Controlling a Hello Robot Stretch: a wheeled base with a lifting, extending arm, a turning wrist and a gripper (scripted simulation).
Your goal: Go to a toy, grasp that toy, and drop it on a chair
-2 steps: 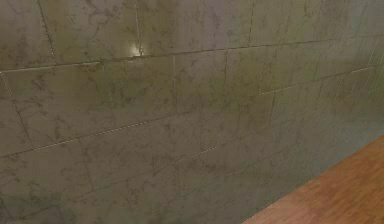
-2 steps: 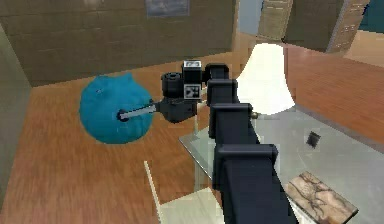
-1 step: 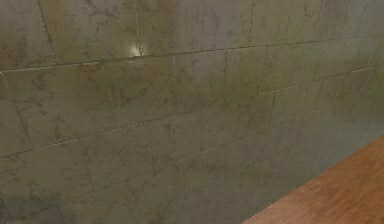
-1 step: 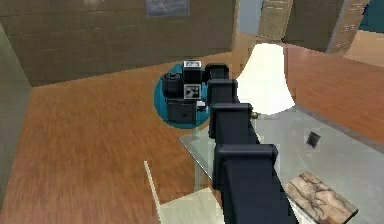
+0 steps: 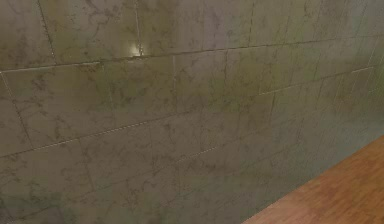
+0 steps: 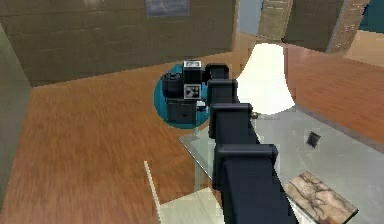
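Observation:
In the arm side view my arm [image 6: 235, 140] rises as a dark bar from the bottom edge over a glass table [image 6: 330, 160]. At its far end sit two white marked squares and the gripper [image 6: 173, 100]. A round teal thing [image 6: 160, 92] shows right at and behind the gripper, against the wooden floor. Its shape is too vague to name as a toy, and I cannot tell whether the gripper holds anything. A pale wooden chair part [image 6: 153, 192] stands at the bottom, left of the arm.
The forward view faces a grey-green tiled wall [image 5: 150, 110] close ahead, with wooden floor [image 5: 340, 195] at the bottom right. On the glass table are a white lampshade [image 6: 266, 75], a small dark object [image 6: 313, 139] and a brown flat thing [image 6: 320, 196]. Open wooden floor [image 6: 90, 140] lies left.

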